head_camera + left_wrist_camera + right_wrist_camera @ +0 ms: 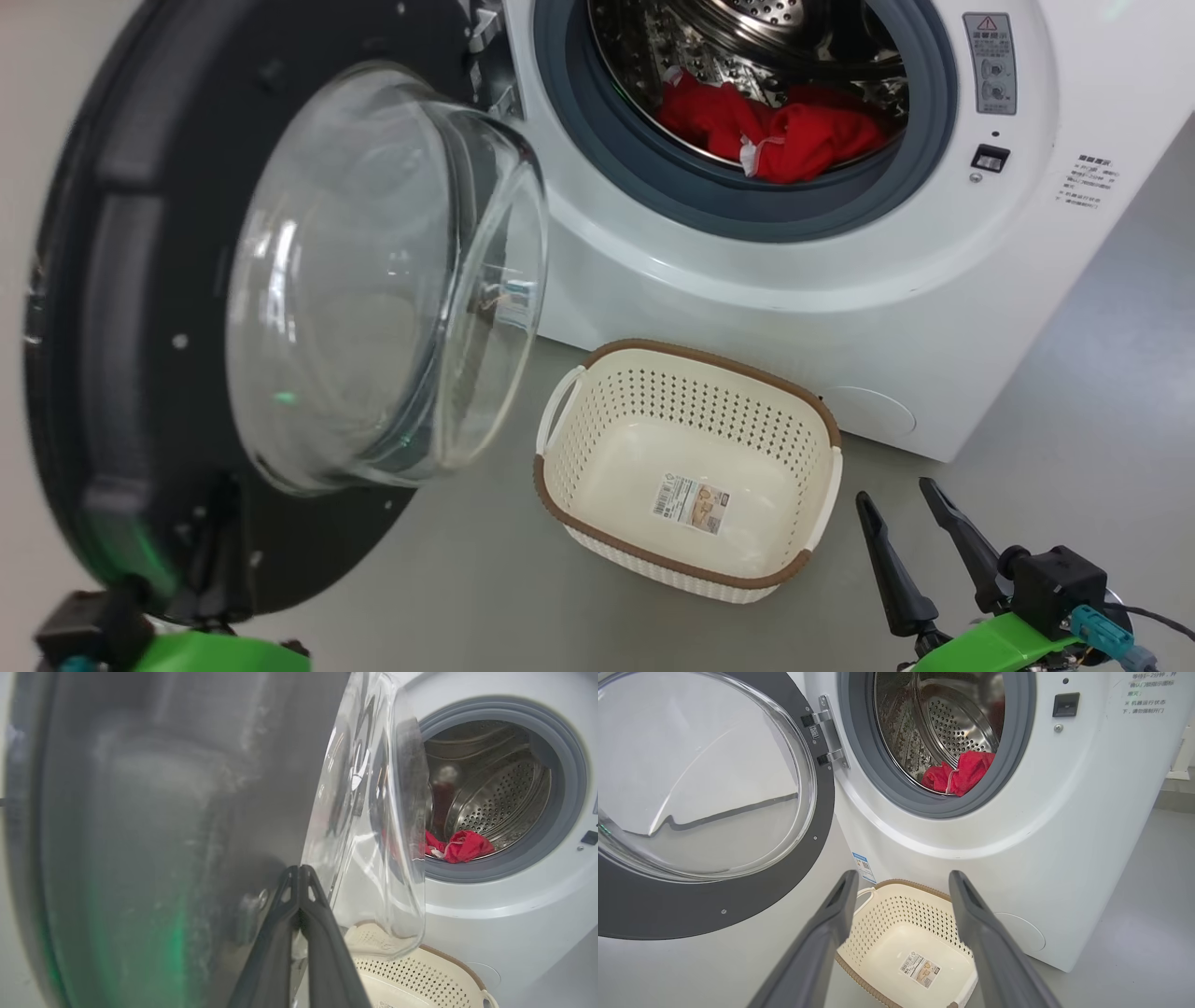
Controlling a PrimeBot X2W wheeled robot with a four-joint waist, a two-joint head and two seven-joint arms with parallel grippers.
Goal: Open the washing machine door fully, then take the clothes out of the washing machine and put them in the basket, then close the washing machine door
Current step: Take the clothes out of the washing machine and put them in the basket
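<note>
The washing machine (840,280) stands with its door (103,280) swung wide to the left, glass bowl (373,280) bulging toward me. Red clothes (766,131) with a bit of white trim lie at the front of the steel drum, as the right wrist view also shows of the clothes (959,772). The basket (695,397) sits empty on the floor below the opening. My left gripper (299,872) is shut, its tips against the door's dark inner face (163,835) beside the glass. My right gripper (896,495) is open and empty, right of the basket (896,914).
Grey floor (467,579) spreads around the basket and to the machine's right (1102,392). The open door fills the left side near my left forearm (219,653). A latch slot (990,157) and warning labels sit right of the drum opening.
</note>
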